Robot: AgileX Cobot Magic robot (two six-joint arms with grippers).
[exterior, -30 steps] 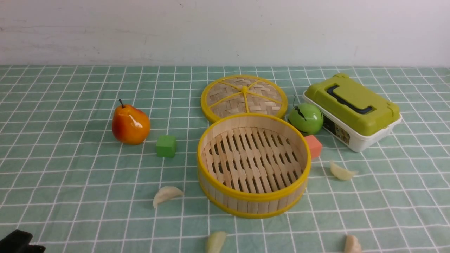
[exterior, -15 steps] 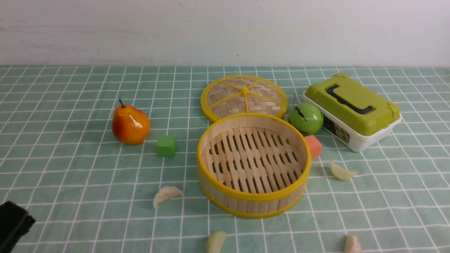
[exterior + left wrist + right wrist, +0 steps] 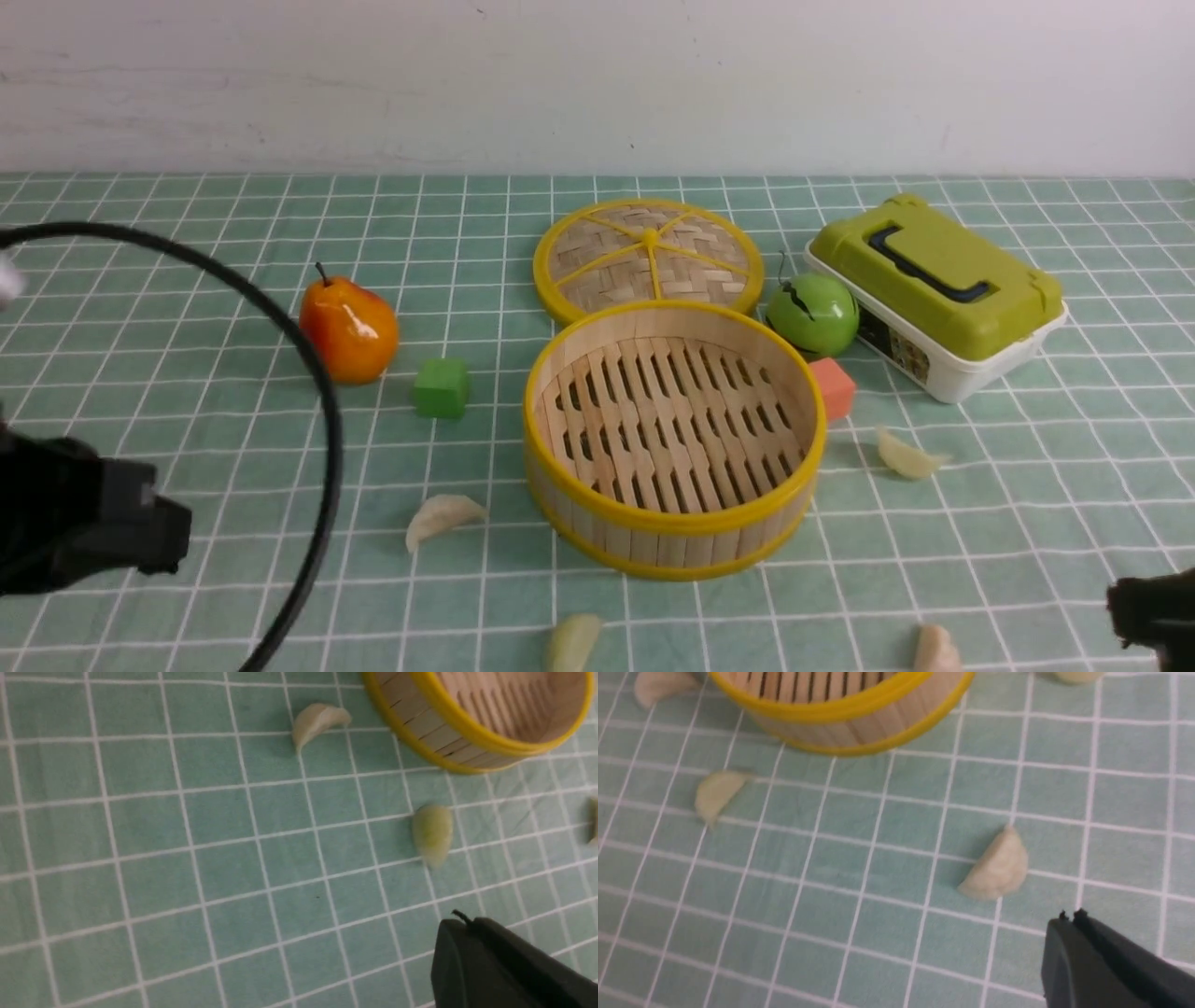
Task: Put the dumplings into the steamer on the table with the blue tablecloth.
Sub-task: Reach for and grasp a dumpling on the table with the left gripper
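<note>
Dumplings [image 3: 444, 516] lay around the steamer [image 3: 672, 523] (two by the table's [image 3: 1074, 485] near edge); left hand [image 3: 467, 920] and right hand [image 3: 1071, 918] each hung with fingers together.

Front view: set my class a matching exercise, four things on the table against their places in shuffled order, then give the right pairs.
Things
1. pear
2. woven lid
3. orange cube
4. green-topped box

Places
A. behind the steamer, lying flat
B. at the steamer's right edge
C. far right, beside the green apple
D. left of the green cube

Pairs: 1-D, 2-A, 3-B, 4-C
</note>
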